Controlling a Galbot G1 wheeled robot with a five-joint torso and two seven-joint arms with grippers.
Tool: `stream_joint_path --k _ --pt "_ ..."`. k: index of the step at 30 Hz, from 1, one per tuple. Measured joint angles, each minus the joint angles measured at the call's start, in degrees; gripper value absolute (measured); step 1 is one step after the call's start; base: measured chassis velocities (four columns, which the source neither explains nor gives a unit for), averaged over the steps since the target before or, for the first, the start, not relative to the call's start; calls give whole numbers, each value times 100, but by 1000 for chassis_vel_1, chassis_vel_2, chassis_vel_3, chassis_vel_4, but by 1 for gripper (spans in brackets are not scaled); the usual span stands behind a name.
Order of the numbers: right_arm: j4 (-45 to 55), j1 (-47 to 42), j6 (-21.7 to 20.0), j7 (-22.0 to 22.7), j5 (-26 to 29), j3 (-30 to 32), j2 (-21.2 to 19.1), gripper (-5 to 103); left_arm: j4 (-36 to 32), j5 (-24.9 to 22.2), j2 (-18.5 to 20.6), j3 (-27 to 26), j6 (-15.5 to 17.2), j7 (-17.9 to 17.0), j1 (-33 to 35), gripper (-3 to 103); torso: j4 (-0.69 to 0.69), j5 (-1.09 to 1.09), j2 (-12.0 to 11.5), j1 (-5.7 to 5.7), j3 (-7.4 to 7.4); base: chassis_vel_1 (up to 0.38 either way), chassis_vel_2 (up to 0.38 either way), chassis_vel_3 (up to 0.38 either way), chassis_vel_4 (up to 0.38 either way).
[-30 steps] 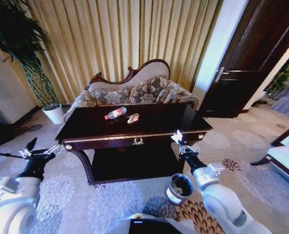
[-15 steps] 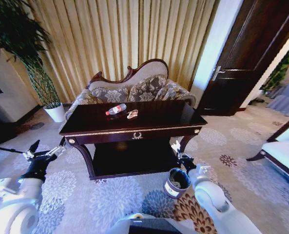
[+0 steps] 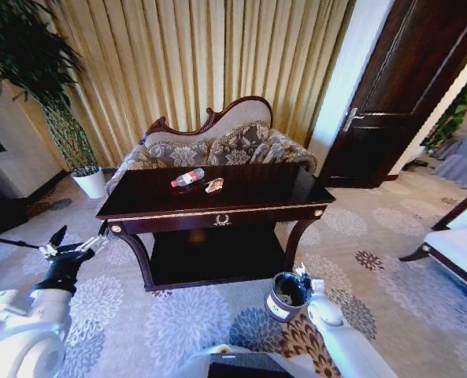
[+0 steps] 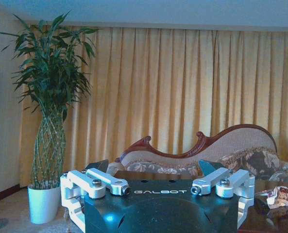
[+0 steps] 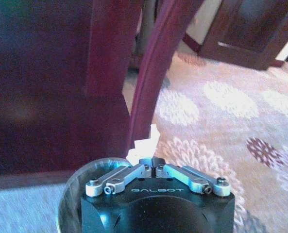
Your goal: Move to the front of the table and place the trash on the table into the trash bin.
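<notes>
The trash sits toward the left rear of the table [image 3: 241,193], in the upper middle of the head view: a clear plastic bottle [image 3: 187,178] with a red label lies on its side, and just beside it, to its right, lies a small brownish wrapper [image 3: 214,185]. The table's glossy dark top fills the middle of that frame, with a patterned sofa [image 3: 217,146] behind it. The trash bin [image 3: 287,296] stands on the carpet near the table's right front leg, low and right of centre. The right gripper [image 3: 302,272] hovers at the bin's rim, and in the right wrist view its fingers [image 5: 144,169] are pressed together, holding a small white scrap. The left gripper [image 3: 69,244] hangs at the lower left, beside the table's left corner, its fingers spread wide and empty.
</notes>
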Motion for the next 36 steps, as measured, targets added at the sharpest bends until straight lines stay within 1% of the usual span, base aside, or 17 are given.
stream_joint_path --k 2,5,8,9,11,14,15,16,17,19,20,22,23,25,26,29,36 --pt "-214 74 5 70 -140 -10 98 -3 2 1 -5 14 -26 0 -11 100 1 2 0 0 0 0 0 0 0" --pt "-380 142 7 151 -280 -22 229 12 9 2 -15 30 -86 -3 -25 100 1 1 0 -1 0 0 0 0 0" --pt "-380 152 7 164 -285 -34 252 17 3 0 -18 24 -97 -5 -24 100 1 1 0 0 0 0 0 0 0" --pt "-381 167 5 171 -286 -57 268 28 -1 -5 -20 16 -103 -16 -18 100 1 1 0 0 0 0 0 0 0" --pt "-380 177 4 173 -286 -68 273 28 -2 -8 -20 14 -104 -36 -16 100 1 1 0 0 0 0 0 0 0" --pt "-374 199 -7 183 -284 -83 276 44 -3 -18 -10 11 -105 -71 -18 100 2 0 0 0 -1 0 0 0 0" --pt "-374 199 -7 183 -284 -83 276 44 -3 -18 -10 11 -105 -71 -18 100 2 0 0 0 -1 0 0 0 0" --pt "-365 198 -19 192 -281 -90 268 50 -3 -25 -3 6 -105 -75 -20 100 1 1 0 -1 -1 0 0 0 0" --pt "-352 195 -26 197 -279 -91 259 50 -3 -32 1 1 -105 -78 -20 100 1 1 0 0 0 0 0 0 0" --pt "-312 178 -34 206 -273 -92 232 61 -3 -47 7 -8 -105 -79 -16 100 1 0 0 0 0 0 0 0 0" --pt "-312 178 -34 206 -273 -92 232 61 -3 -47 7 -8 -105 -79 -16 100 1 0 0 0 0 0 0 0 0" --pt "-283 156 -37 214 -261 -90 218 71 -3 -53 7 -10 -105 -80 -12 100 1 2 0 0 0 0 0 0 0" --pt "-272 148 -39 216 -256 -87 210 71 -3 -55 8 -10 -105 -80 -12 100 1 1 0 0 -1 0 0 0 0" --pt "-229 115 -41 221 -242 -77 191 82 -3 -66 11 -11 -105 -81 -16 100 1 1 0 -1 -1 0 0 0 0" --pt "-229 115 -41 221 -242 -77 191 82 -3 -66 11 -11 -105 -81 -16 100 1 1 0 -1 -1 0 0 0 0" --pt "-185 88 -42 227 -220 -73 169 97 1 -101 41 -33 -105 -81 -40 100 1 1 0 0 -1 0 0 0 0" --pt "23 -4 -49 232 -83 -61 116 100 1 -143 57 -48 -100 -82 -52 100 1 2 0 0 -1 0 0 0 0"
